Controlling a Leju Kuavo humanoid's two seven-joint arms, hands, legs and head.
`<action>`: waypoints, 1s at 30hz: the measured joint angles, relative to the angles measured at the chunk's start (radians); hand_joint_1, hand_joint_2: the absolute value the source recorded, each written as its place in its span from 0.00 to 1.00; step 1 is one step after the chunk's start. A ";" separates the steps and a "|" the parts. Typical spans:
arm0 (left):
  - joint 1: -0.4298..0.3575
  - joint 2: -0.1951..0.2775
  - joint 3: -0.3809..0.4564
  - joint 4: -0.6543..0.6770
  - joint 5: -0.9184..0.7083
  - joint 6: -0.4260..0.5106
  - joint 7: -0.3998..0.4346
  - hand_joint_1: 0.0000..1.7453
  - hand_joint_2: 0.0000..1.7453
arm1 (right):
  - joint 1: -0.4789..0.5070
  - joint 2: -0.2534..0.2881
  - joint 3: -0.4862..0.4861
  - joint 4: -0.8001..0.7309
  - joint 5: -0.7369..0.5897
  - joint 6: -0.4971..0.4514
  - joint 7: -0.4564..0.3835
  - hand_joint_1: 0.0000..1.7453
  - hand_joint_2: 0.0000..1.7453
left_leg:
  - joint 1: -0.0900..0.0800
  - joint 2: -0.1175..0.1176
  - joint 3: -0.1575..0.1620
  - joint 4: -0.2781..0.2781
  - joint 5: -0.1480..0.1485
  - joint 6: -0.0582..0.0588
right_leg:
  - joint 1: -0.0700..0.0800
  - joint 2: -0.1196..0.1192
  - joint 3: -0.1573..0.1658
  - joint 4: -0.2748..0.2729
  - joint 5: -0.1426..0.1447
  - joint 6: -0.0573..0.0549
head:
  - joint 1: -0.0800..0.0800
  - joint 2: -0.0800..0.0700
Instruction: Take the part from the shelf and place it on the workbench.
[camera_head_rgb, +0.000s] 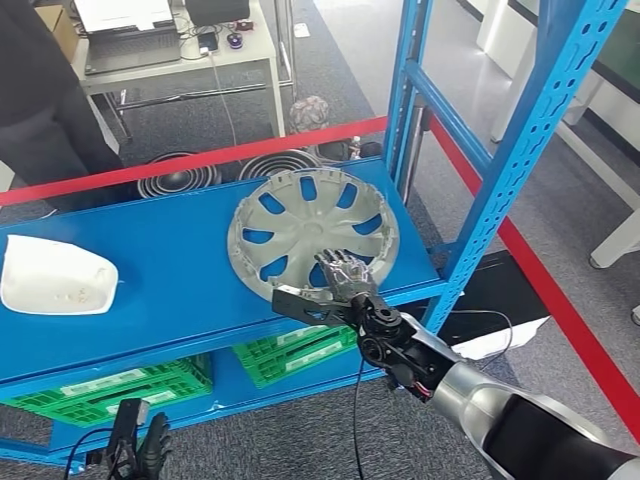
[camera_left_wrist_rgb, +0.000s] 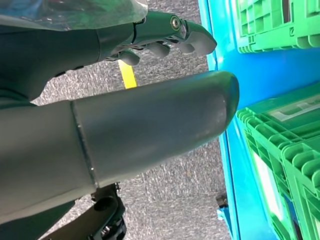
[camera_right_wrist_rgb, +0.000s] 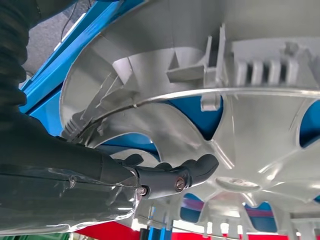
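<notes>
- The part, a silver-grey wheel cover (camera_head_rgb: 311, 232), lies inner side up on the blue shelf (camera_head_rgb: 166, 270), in the middle of the head view, near the shelf's front edge and close to the blue upright (camera_head_rgb: 521, 150) at right.
- In the right wrist view the wheel cover (camera_right_wrist_rgb: 226, 100) shows its ribs, clips and a thin wire ring, with blue shelf showing through the spoke openings.
- The right hand (camera_head_rgb: 343, 275) reaches in from the lower right of the head view and sits at the cover's near rim, its fingers (camera_head_rgb: 338, 266) spread over the spokes and its thumb below the rim edge.
- In the right wrist view the right hand's fingers (camera_right_wrist_rgb: 188, 175) are bent over the cover's inner face; whether the rim is actually gripped I cannot tell.
- The left hand (camera_head_rgb: 147, 445) hangs low at the bottom left of the head view, below the shelf; in the left wrist view its fingers (camera_left_wrist_rgb: 181, 37) are loosely extended, apart from the thumb (camera_left_wrist_rgb: 158, 120), and hold nothing.
- A white moulded piece (camera_head_rgb: 56, 277) lies at the left end of the shelf, well apart from the cover.
- Green crates (camera_head_rgb: 113, 390) sit on the lower shelf level.
- A red tape line (camera_head_rgb: 189, 160) crosses the grey floor behind the shelf, with dark ringed parts (camera_head_rgb: 177, 180) just beyond it.
- A desk (camera_head_rgb: 173, 50) carrying a laptop stands at the upper left, with a person in dark clothing (camera_head_rgb: 38, 90) beside it.
</notes>
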 joint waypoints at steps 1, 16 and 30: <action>0.000 0.001 0.000 0.000 -0.002 0.000 0.000 0.00 0.00 | -0.004 0.005 0.003 0.010 0.000 -0.002 0.000 0.00 1.00 | 0.000 0.000 0.001 0.000 0.001 -0.001 | 0.000 0.000 0.000 0.000 0.001 -0.001 | 0.000 0.000; -0.011 0.004 -0.005 0.000 -0.021 0.000 0.018 0.00 0.00 | -0.007 0.024 0.015 0.034 0.013 0.002 0.017 0.09 1.00 | 0.004 0.001 0.005 -0.001 0.004 -0.004 | 0.004 0.001 0.002 0.000 0.004 -0.005 | -0.001 0.000; 0.001 -0.002 -0.005 -0.002 -0.010 0.000 0.008 0.00 0.00 | 0.026 0.018 0.018 -0.100 0.026 0.054 0.041 1.00 1.00 | 0.004 0.003 0.002 -0.002 0.005 -0.006 | 0.004 0.003 -0.002 0.000 0.005 -0.006 | -0.001 0.000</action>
